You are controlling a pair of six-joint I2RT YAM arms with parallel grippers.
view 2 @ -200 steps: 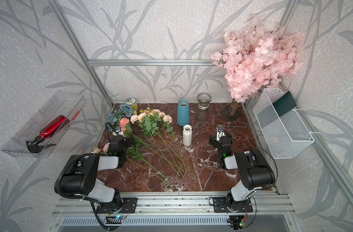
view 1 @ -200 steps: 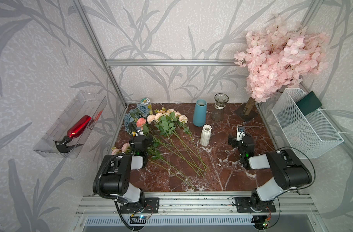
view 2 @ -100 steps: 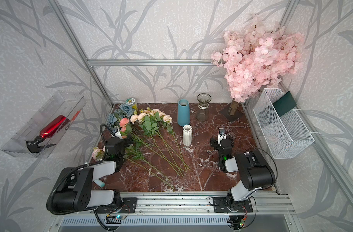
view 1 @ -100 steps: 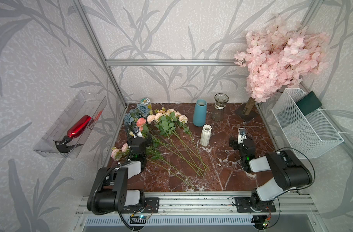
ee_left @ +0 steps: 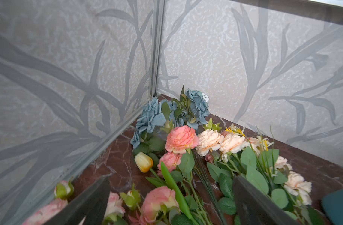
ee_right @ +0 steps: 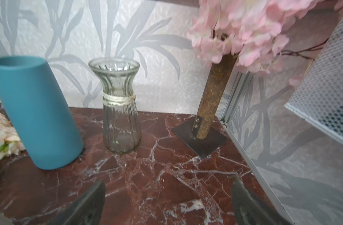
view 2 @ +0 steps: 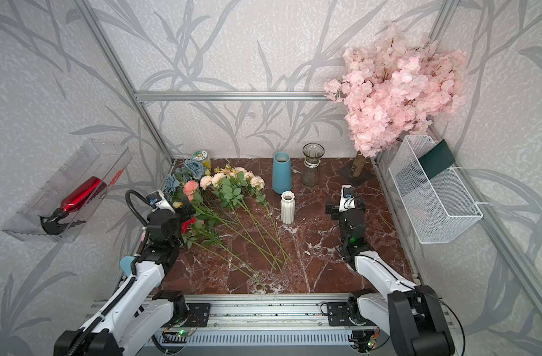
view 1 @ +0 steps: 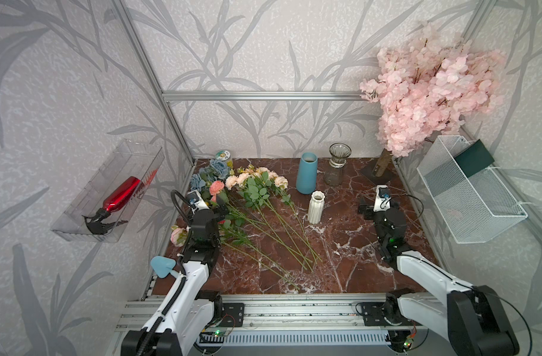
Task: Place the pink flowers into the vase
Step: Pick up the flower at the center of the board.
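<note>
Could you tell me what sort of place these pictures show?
Probably a mock florist's corner built inside a robot test cell: loose pink flowers lie on a marble-look tabletop, a blue vase, a glass vase and a white vase stand nearby, and an aluminium frame edges the wallpapered walls.

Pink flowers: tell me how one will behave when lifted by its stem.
Likely to droop: the pink flowers are long and thin-stemmed, with big heads. Probably light for their length. Neighbours may drag along, since they lie crossed and overlapping.
</note>
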